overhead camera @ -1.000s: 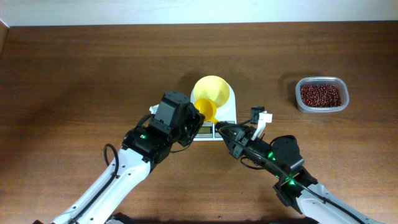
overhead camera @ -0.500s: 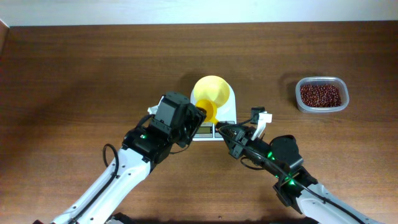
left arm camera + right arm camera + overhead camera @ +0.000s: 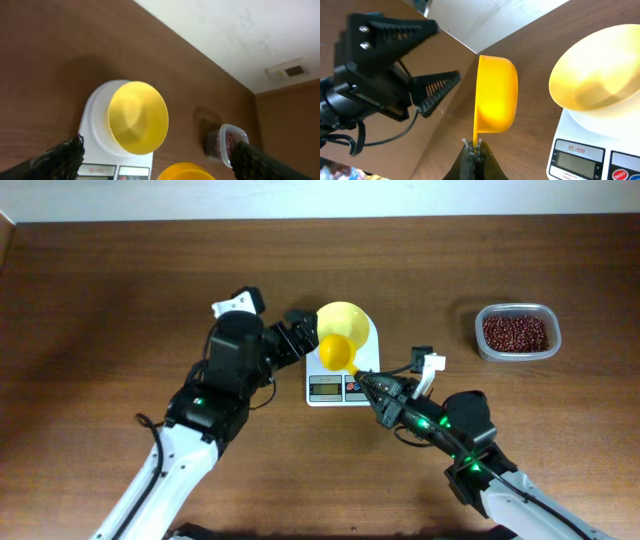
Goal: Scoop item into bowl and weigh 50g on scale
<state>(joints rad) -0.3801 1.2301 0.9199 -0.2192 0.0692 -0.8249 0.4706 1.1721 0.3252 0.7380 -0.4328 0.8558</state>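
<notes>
The pale-yellow bowl [image 3: 350, 319] [image 3: 137, 117] [image 3: 600, 75] sits empty on the white scale [image 3: 334, 387] [image 3: 95, 127] [image 3: 590, 147]. My right gripper [image 3: 372, 383] [image 3: 476, 145] is shut on the handle of a yellow scoop [image 3: 335, 352] [image 3: 495, 95] [image 3: 186, 171], holding its cup just in front of the bowl. No beans show in the scoop. My left gripper [image 3: 305, 335] [image 3: 157, 145] stands wide open just left of the scoop, holding nothing. The beans [image 3: 516, 333] [image 3: 231, 142] lie in a clear tub at the right.
The clear tub [image 3: 517, 311] stands apart from the scale on the right of the brown wooden table [image 3: 120, 280]. A pale wall runs along the table's far edge. Both arms reach in from the near side.
My left gripper opened, let go of the scoop and drew back to the left and away. The right gripper kept hold of the handle and shifted slightly right.
</notes>
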